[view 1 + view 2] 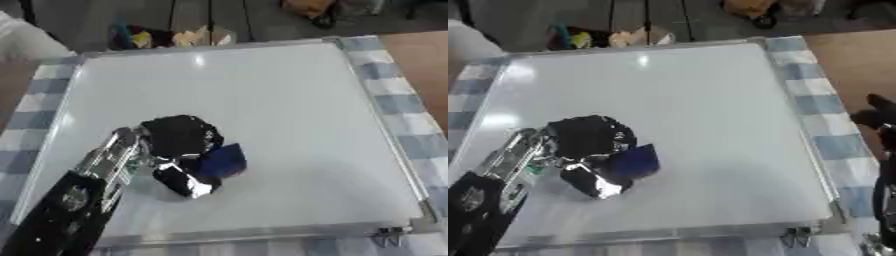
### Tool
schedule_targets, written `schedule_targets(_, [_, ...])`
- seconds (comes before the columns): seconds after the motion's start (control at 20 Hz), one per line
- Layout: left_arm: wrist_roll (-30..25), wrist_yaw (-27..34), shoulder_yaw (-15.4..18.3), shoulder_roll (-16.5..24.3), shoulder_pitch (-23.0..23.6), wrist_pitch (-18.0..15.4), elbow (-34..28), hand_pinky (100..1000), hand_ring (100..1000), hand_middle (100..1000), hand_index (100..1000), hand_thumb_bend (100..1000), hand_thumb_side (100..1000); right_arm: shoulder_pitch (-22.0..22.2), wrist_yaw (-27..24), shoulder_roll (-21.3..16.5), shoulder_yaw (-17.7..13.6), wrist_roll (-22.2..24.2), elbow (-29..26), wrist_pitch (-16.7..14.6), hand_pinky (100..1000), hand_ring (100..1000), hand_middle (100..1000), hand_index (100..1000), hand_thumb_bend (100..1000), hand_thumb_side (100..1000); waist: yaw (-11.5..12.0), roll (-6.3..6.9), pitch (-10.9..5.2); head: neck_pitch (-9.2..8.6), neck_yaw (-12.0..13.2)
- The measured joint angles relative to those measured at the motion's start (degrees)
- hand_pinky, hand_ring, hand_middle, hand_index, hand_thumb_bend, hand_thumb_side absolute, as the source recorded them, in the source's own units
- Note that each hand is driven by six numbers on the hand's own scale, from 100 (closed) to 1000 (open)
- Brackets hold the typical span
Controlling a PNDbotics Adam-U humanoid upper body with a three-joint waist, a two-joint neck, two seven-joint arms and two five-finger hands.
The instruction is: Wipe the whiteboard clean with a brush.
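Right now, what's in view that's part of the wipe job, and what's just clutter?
Job:
- whiteboard, surface looks blank
- dark blue brush, on the board
- left hand, curled round the brush

Lying about:
- checked cloth under the board
- clutter on the floor past the far edge
- right hand, idle at the right edge

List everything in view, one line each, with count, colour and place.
whiteboard: one, white with a silver frame, lying flat across the table; no marks visible on it.
brush: one, dark blue block, on the board's near middle part, in the left hand.
tablecloth: one, blue and white check, under the board.
clutter: several things, mixed colours, on the floor beyond the far edge; cannot tell what.
left hand: black and silver, fingers curled round the brush.
right hand: black, at the right edge of the right eye view, off the board; only partly shown.
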Motion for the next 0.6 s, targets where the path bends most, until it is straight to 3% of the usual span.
schedule_targets(0.3, [0.5,-0.8,0.0,0.0,-0.5,-0.5,0.1,689,827,717,173,277,913,0.0,-0.5,0.0,0.0,0.2,0.0,0.2,710,861,656,825,100,823,0.3,0.27,-0.34,0.00,0.0])
schedule_targets(0.6, [0.8,-1.1,0.0,0.0,-0.9,-0.8,0.1,686,823,704,169,262,929,0.0,-1.0,-0.1,0.0,0.2,0.0,0.2,711,861,656,825,100,822,0.3,0.32,-0.48,0.00,0.0])
